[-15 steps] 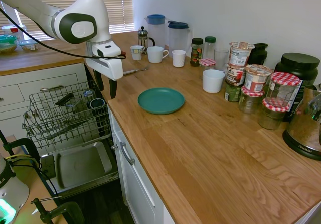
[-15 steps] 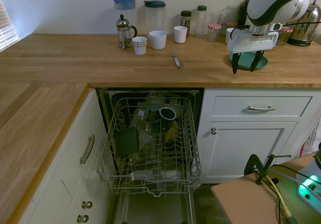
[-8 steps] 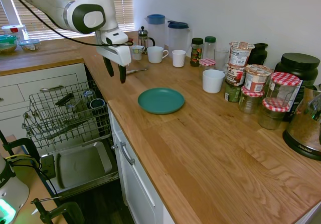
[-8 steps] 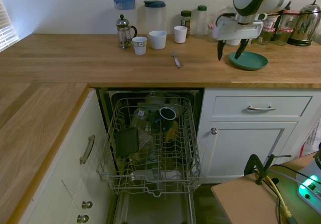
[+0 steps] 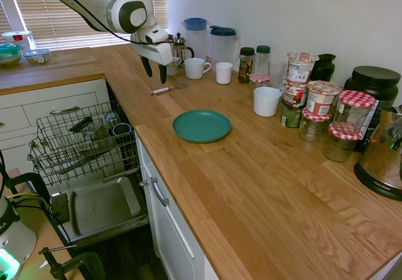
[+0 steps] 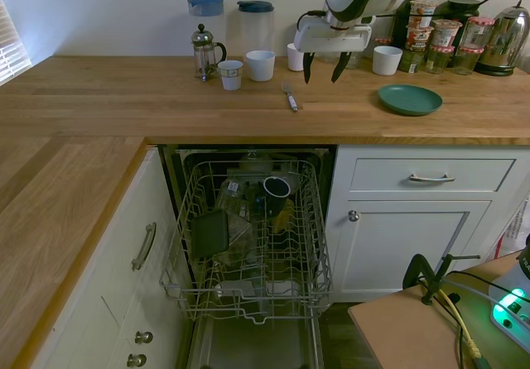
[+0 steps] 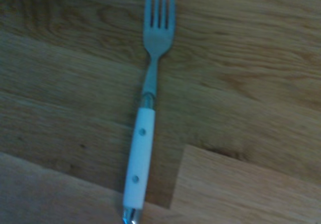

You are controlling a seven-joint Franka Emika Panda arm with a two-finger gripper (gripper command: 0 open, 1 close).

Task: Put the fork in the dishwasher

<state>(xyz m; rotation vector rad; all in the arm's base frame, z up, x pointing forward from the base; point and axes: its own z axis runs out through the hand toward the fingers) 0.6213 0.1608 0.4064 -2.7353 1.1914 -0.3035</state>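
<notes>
Slim silver metal fork with a pale, two-rivet handle section (image 5: 167,88) lies flat on the oiled wooden countertop (image 5: 264,186), upper left of centre in the first exterior view, just in front of the white mugs (image 5: 196,68) and the small glass French press (image 5: 180,46). In the second exterior view the fork (image 6: 290,98) sits upper centre, tines pointing toward the back wall. The wrist view shows it full length on the wood grain (image 7: 145,128), nothing touching it. White two-finger gripper (image 5: 154,73) hangs above the counter near the fork, fingers apart and pointing down, holding nothing; in the second exterior view the gripper (image 6: 324,68) sits a little to the right of the fork, well clear of the round teal plate (image 6: 410,99). Built-in dishwasher with grey wire rack (image 6: 248,237) stands open below the counter edge, rack pulled out, already carrying a dark mug and other pieces. Judgement: fork is light, rigid, low-profile and smooth, so it may skid or pivot under the fingertips. Best hold looks to be across the pale handle, near mid-length for balance, jaws set perpendicular to the shaft. Descent must reach the countertop to get under the thin profile.
</notes>
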